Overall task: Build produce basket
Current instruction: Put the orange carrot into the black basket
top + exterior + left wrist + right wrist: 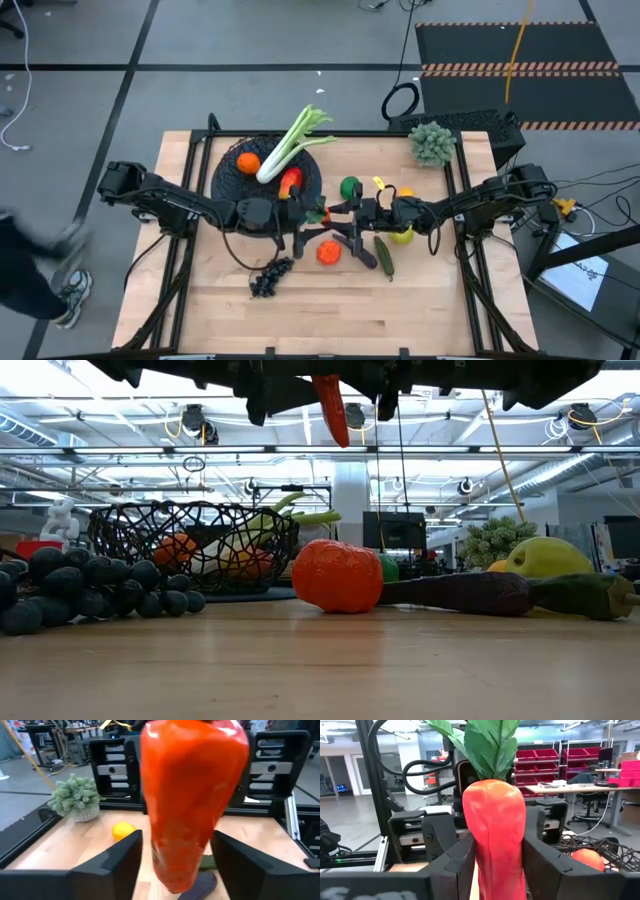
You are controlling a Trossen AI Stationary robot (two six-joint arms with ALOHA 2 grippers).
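While the right gripper clamps the glossy tapered carrot [499, 837], the wire-mesh basket [228, 178] sits beside.

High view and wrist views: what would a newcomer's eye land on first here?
The carrot, held in mid-air over the table's middle between the left gripper and the right gripper, as if being handed over. Next, the basket at the table's far left with the long leafy stalk jutting over its rim.
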